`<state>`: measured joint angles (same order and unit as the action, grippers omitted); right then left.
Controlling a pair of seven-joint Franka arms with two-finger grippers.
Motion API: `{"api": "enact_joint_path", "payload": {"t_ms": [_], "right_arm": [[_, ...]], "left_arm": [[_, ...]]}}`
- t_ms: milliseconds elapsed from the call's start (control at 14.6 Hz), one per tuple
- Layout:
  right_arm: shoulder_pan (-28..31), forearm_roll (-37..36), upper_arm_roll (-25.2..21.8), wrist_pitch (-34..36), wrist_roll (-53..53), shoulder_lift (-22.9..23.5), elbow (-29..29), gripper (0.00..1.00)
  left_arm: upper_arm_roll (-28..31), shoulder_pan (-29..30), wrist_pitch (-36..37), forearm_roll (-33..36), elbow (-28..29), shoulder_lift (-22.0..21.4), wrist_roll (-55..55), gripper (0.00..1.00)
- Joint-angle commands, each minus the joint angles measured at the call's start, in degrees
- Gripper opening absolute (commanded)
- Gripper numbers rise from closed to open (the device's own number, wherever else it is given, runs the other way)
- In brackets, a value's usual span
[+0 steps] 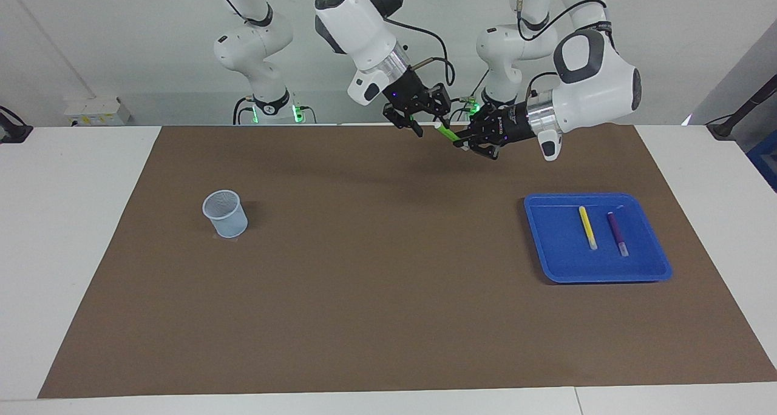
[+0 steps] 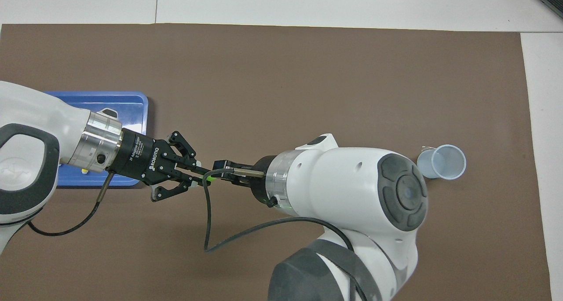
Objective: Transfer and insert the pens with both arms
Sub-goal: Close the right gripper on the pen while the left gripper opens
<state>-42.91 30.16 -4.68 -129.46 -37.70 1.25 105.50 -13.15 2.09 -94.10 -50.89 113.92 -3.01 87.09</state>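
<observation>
My left gripper [image 1: 464,141] is shut on the green pen [image 1: 448,134] and holds it in the air over the brown mat [image 1: 376,281], at mid table. It also shows in the overhead view [image 2: 197,174], with the green pen [image 2: 210,176] sticking out toward the right arm. My right gripper [image 1: 432,122] is open, with a finger on either side of the pen's whitish cap end. In the overhead view the right arm covers most of it. The yellow pen [image 1: 587,227] and the purple pen [image 1: 618,233] lie side by side in the blue tray [image 1: 558,245].
A pale mesh cup [image 1: 225,213] stands upright on the mat toward the right arm's end, also in the overhead view [image 2: 442,161]. The blue tray [image 2: 110,100] lies toward the left arm's end, half covered by the left arm in the overhead view.
</observation>
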Motion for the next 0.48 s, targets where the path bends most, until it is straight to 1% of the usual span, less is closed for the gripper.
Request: {"api": "enact_joint_path", "payload": {"t_ms": [0,273,342,410], "right_arm": [[0.9,0.69,0.38,-1.14,1.84,0.24,0.32,0.76],[0.9,0.69,0.38,-1.14,2.11,0.16,0.4,0.72],[0.9,0.69,0.38,-1.14,2.19,0.16,0.4,0.65],[0.9,0.69,0.38,-1.14,2.19,0.16,0.49,0.52]], "left_arm": [[0.76,-0.59,-0.47,-1.5,2.36,-2.44,1.15,0.0],[0.76,-0.68,-0.47,-1.5,2.36,-2.44,1.68,0.0],[0.76,-0.68,-0.39,-1.5,2.36,-2.44,1.68,0.0],[0.76,-0.68,-0.3,-1.5,2.36,-2.44,1.68,0.0]]}}
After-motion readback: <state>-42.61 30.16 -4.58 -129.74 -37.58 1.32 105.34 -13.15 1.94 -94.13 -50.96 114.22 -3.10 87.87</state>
